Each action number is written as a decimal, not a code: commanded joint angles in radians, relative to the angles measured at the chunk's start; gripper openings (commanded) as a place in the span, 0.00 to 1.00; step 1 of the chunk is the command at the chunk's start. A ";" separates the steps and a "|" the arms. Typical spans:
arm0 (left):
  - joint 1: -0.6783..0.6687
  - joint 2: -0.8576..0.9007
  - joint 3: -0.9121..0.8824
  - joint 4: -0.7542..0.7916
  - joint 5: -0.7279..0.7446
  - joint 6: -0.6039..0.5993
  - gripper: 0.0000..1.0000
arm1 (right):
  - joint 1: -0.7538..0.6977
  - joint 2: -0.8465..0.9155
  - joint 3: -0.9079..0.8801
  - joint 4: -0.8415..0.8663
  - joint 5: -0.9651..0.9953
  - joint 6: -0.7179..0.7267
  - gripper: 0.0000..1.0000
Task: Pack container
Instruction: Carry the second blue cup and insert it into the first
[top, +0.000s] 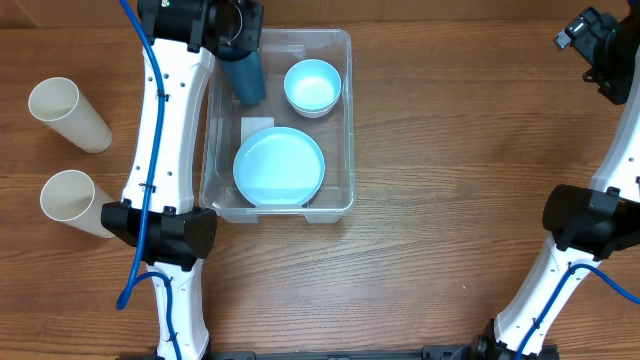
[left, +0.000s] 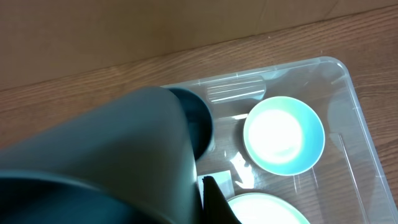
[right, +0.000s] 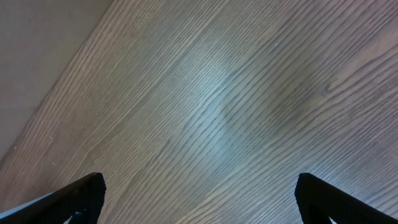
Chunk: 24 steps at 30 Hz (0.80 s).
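The container (top: 345, 120) is a clear bin in the middle of the table. A light blue plate (top: 279, 167) lies in its near half and a light blue bowl (top: 312, 86) in its far right corner. My left gripper (top: 238, 35) is shut on a dark teal cup (top: 246, 78), holding it tilted over the bin's far left corner. In the left wrist view the cup (left: 124, 155) fills the left side, with one dark finger (left: 214, 202) against it, the bowl (left: 283, 134) beyond and the plate's edge (left: 267, 211) below. My right gripper (right: 199, 186) is open over bare wood.
Two cream paper cups (top: 66, 112) (top: 72, 200) stand upright at the table's left edge, beyond the left arm. The right arm (top: 600, 50) hangs at the far right, well away from the bin. A white label (top: 257, 127) shows through the bin's base.
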 joint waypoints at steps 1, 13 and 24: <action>0.004 -0.002 -0.006 0.005 0.001 0.000 0.08 | 0.003 -0.040 0.023 0.002 0.002 0.000 1.00; 0.004 -0.002 -0.006 0.039 0.001 -0.007 0.28 | 0.003 -0.040 0.023 0.002 0.002 0.000 1.00; -0.005 -0.104 0.045 0.001 0.049 -0.035 0.54 | 0.003 -0.040 0.023 0.002 0.002 0.000 1.00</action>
